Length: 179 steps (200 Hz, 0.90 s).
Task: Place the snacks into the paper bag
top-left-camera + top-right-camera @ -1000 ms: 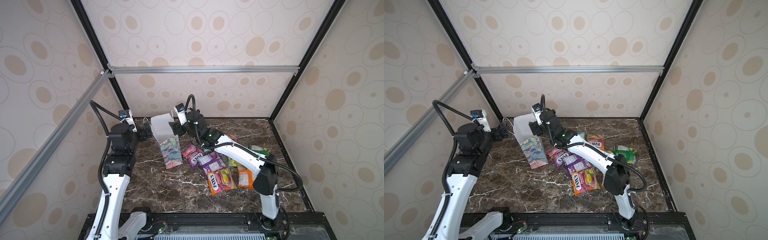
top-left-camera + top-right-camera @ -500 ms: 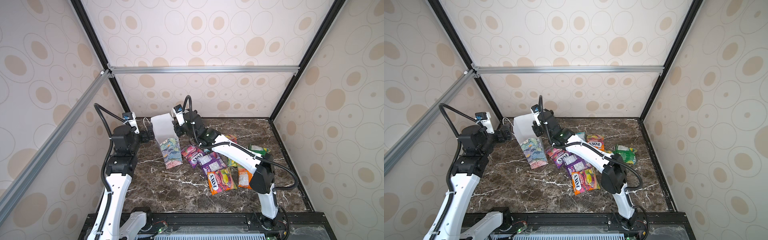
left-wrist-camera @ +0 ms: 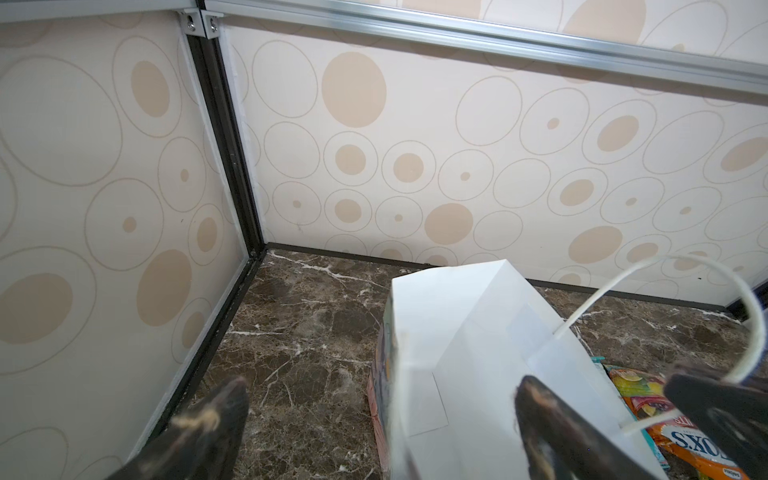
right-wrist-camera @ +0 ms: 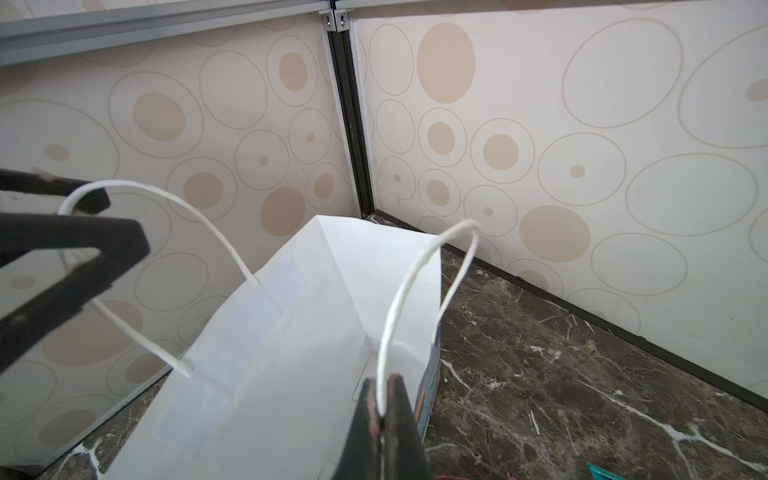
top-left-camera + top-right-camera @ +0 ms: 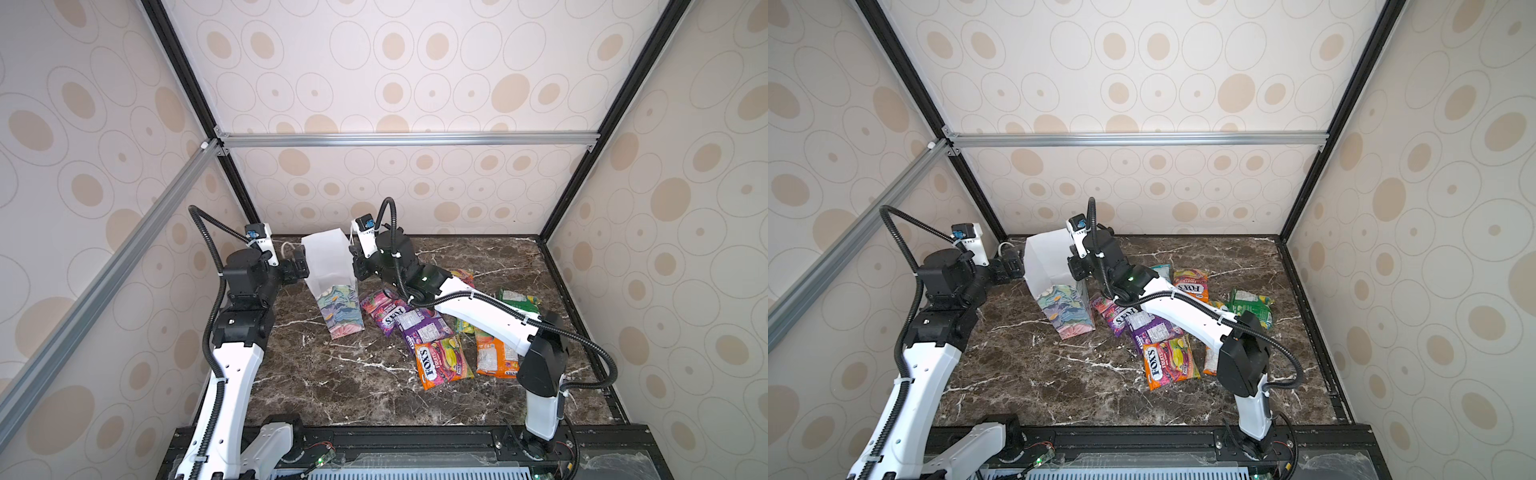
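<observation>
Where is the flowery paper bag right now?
In both top views the paper bag stands near the back wall, between the left pincer and right pincer, left of the snacks.

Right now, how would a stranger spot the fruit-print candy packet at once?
On the dark marble table, look right of the tall paper bag to the scattered candy packets. The fruit-print packet lies nearest the front edge, before the purple packet. Unlike its neighbours, it pairs an orange band with yellow and pink fruit.

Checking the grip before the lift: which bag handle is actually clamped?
The handle on the bag's side nearer the candy packets: the right gripper is shut on its cord. The other handle hangs between the open left gripper's fingers, unclamped.
</observation>
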Motion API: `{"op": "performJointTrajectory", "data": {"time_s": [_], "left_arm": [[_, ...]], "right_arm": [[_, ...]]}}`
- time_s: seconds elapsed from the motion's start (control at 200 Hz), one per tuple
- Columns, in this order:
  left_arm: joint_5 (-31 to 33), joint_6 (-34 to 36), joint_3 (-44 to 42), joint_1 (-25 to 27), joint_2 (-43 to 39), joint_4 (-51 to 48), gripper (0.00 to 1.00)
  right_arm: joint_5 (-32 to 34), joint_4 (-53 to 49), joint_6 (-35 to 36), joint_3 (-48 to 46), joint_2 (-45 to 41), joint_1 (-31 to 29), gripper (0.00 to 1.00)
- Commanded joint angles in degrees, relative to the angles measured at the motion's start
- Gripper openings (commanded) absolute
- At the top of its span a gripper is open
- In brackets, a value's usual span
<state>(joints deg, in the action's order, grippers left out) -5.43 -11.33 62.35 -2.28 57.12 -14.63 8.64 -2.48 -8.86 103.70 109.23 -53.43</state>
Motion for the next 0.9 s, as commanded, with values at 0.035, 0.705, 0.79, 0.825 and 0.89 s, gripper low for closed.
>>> {"op": "performJointTrajectory", "data": {"time_s": [0.035,0.705,0.79,0.825,0.89], "left_arm": [[-2.65,-0.15,0.26,-0.7,-0.23,1.23,0.99],[-0.74,1.62,6.26,-0.88,0.97,-6.64,0.95],[1.01,1.54,9.49,-0.86,0.76,-10.33,0.98],[1.38,1.38,10.42,-0.83,0.59,-11.5,0.99],[1.16,0.9,11.83,-0.87,0.51,-13.67,1.0]], "right_arm": [[0.28,3.73,-3.58,-3.32,-3.96,-3.26,0.0],[21.68,13.85,-1.94,-12.31,-5.96,-8.62,0.0],[24.25,15.77,-3.15,-13.25,-5.62,-8.85,0.0],[24.36,16.0,-3.18,-13.17,-5.29,-8.92,0.0],[24.58,15.77,-3.41,-12.65,-4.6,-9.28,0.0]]}}
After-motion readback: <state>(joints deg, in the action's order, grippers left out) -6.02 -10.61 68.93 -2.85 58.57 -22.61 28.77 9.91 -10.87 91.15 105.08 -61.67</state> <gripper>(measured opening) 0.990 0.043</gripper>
